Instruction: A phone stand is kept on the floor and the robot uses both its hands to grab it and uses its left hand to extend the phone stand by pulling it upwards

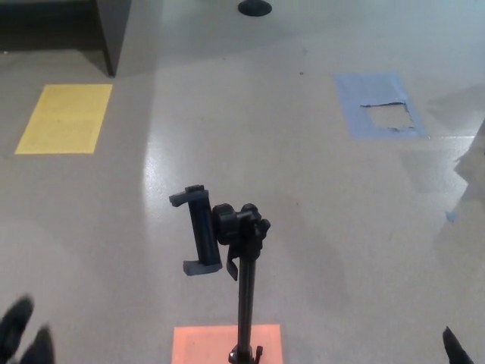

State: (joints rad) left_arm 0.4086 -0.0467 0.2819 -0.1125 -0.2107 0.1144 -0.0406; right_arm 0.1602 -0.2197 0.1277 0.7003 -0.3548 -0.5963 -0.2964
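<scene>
A: Fingertips only, that's all that shows of the robot. The left hand (21, 337) sits at the bottom left corner, the right hand (455, 349) is a dark sliver at the bottom right, and I cannot tell whether either is spread or closed. Neither touches anything.

B: And the phone stand (244, 303)?

A: Upright between them, well apart from both, its pole rising from an orange floor patch (204, 345). The clamp (199, 231) at the top is empty.

B: What could go wrong?

A: My guess: the pole is thin and the base is out of sight, so a hand arriving from one side alone could knock it over. If the lower grip is loose, pulling upward may lift the whole stand rather than lengthen it. The head looks heavy off to one side, which won't help.

B: Any containers?

A: None visible. Farther out there's just floor (303, 189): a yellow patch (64, 117) on the left, a torn blue patch (377, 105) on the right, a dark cabinet leg (112, 34) and a round black base (255, 7) at the far edge.
</scene>
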